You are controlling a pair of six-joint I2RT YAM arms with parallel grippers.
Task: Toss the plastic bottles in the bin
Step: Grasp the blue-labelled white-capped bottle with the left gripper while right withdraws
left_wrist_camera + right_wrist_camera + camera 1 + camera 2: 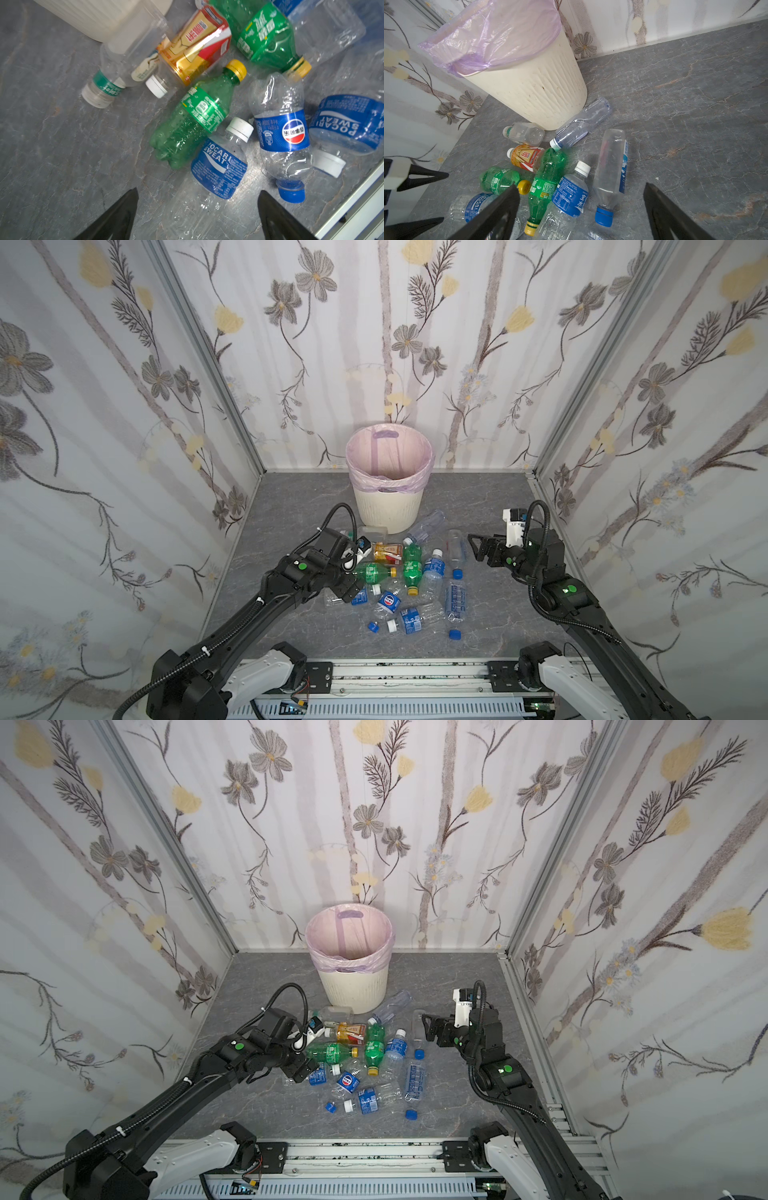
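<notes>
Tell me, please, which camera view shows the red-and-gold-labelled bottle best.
The left wrist view: the red-and-gold bottle lies close, its label large and sharp. The right wrist view shows it smaller, and both top views show it tiny.

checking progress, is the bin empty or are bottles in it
Looks empty: both top views show only pink liner inside the bin; its bottom is hidden by the rim.

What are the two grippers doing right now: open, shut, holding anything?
Left gripper: open, jaws either side of a Pocari Sweat bottle, not gripping it.
Right gripper: open, holding nothing.
</notes>
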